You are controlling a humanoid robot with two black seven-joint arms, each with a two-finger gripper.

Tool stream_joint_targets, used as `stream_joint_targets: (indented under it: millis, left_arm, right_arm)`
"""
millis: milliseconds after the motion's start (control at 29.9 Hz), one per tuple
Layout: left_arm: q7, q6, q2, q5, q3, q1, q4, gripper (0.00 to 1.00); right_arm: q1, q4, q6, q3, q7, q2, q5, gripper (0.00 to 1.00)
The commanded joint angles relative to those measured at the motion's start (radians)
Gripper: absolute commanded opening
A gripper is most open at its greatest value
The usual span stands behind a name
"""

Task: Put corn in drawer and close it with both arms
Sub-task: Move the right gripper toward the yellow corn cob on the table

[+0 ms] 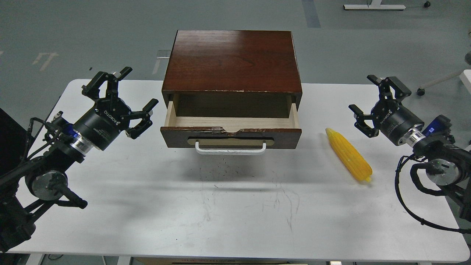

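Observation:
A bright yellow corn (349,154) lies on the white table, to the right of the drawer and left of my right gripper. The drawer (231,137) stands pulled out of the dark reddish-brown cabinet (232,60); its pale wood inside looks empty and its white bar handle (230,149) faces me. Left of the drawer front, my left gripper (121,94) hovers open with nothing between its fingers. My right gripper (364,95) hangs open at the table's right side, above and to the right of the corn, holding nothing.
The white table (228,206) carries only the cabinet and the corn; its front half is scuffed. Grey floor lies behind, with a white stand base (374,6) far back right and a chair caster (421,92) beyond the right edge.

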Motion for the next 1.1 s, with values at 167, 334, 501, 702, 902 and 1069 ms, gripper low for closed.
stream_joint_targets:
  millis: [167,334,501,702,902,1069]
  left_arm:
    - [0.005,0.000,0.002,0.002,0.000,0.002,0.001,1.00]
    - [0.000,0.000,0.003,0.002,0.000,0.002,0.004,1.00]
    - [-0.002,0.000,0.014,0.002,0.000,0.002,0.004,1.00]
    - [-0.002,0.000,0.017,0.002,0.000,0.001,0.004,1.00]
    - [-0.002,0.000,0.020,0.002,0.000,0.001,0.004,1.00]
    - [-0.001,0.000,0.026,0.004,0.000,0.001,0.002,1.00]
  right_arm:
    - [-0.004,0.003,0.000,-0.005,0.000,-0.007,-0.002,1.00]
    - [0.038,0.031,0.000,-0.015,0.000,-0.059,-0.041,1.00]
    - [0.147,0.072,0.000,-0.043,0.000,-0.169,-0.345,1.00]
    - [0.184,0.080,0.000,-0.045,0.000,-0.216,-0.846,1.00]
    - [0.180,0.120,-0.018,-0.110,0.000,-0.225,-1.186,1.00]
    - [0.232,0.124,-0.151,-0.290,0.000,-0.217,-1.301,1.00]
